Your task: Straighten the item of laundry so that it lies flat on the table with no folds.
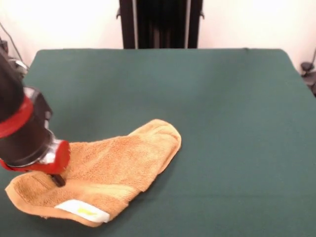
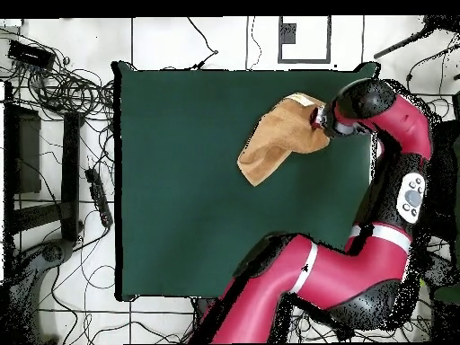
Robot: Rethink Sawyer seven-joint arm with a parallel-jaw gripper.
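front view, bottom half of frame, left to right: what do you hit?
Arm end with the tool pressed onto the towel's left part → white label near the towel's front edge → rounded right end of the folded towel → bare green table out to the right edge.

Floor clutter beside the table
Tangled black cables (image 2: 67, 90) are seen on the white tiled floor (image 2: 162, 40), a black power strip (image 2: 97, 196) is laid nearby, and a black stand (image 2: 27, 166) is placed alongside
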